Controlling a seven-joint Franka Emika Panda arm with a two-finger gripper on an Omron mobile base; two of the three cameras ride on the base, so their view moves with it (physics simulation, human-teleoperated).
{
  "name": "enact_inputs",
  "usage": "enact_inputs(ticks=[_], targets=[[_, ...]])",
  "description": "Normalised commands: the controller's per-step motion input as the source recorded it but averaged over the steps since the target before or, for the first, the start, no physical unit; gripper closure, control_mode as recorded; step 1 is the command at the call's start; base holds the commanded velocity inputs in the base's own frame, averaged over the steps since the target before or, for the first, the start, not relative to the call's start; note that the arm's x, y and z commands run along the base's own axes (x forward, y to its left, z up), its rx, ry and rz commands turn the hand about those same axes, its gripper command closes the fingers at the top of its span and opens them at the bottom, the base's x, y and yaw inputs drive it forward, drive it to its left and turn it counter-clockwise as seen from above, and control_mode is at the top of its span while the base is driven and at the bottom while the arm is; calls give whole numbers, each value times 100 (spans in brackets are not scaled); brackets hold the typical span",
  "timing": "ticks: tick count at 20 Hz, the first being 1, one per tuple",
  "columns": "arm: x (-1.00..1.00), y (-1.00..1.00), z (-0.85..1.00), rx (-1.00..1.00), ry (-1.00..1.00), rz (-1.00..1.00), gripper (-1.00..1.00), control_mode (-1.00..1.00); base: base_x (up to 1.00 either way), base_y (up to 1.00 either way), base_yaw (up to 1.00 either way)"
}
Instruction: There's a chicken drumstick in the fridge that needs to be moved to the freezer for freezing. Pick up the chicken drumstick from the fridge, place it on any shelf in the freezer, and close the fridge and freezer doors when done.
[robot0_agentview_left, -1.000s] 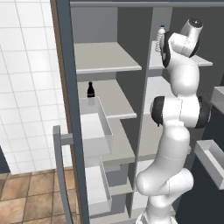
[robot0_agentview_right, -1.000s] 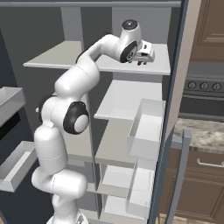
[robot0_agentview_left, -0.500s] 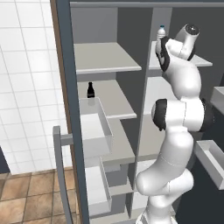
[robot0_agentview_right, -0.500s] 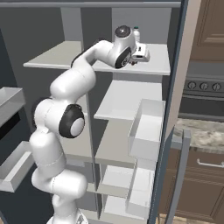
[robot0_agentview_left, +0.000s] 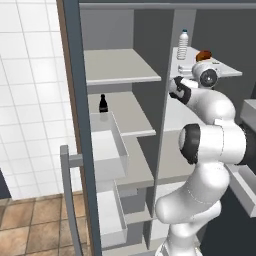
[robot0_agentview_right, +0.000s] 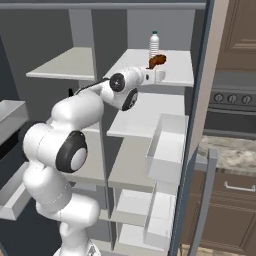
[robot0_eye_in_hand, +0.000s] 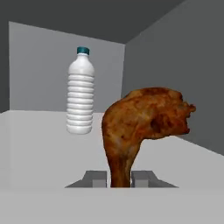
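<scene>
Claw (robot0_eye_in_hand: 120, 178) clamps chicken drumstick (robot0_eye_in_hand: 146, 122) stub; water bottle (robot0_eye_in_hand: 80, 92) behind.

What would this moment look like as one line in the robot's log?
phase: grasp | gripper: shut on chicken drumstick | location: fridge top shelf | nearby: water bottle | doors: open

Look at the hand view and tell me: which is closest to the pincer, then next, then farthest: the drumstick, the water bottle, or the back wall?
1. The chicken drumstick: its thin end sits right between the shut pincer tips.
2. The water bottle: standing on the shelf behind, up and left.
3. The back wall: grey, behind the bottle, farthest.
</scene>
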Motion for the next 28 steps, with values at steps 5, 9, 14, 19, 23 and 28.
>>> enact_inputs(ticks=[5,9,14,19,23,28], targets=[[-100,0,25,0,26,-1,100,-100,0,0,0],[-94,-2,84,0,14,-9,100,-100,0,0,0],[-100,0,80,0,27,-11,100,-100,0,0,0],[-100,28,60,2,57,-9,100,-100,0,0,0],[-100,62,15,9,70,-8,100,-100,0,0,0],[-100,53,-16,13,46,-9,100,-100,0,0,0]])
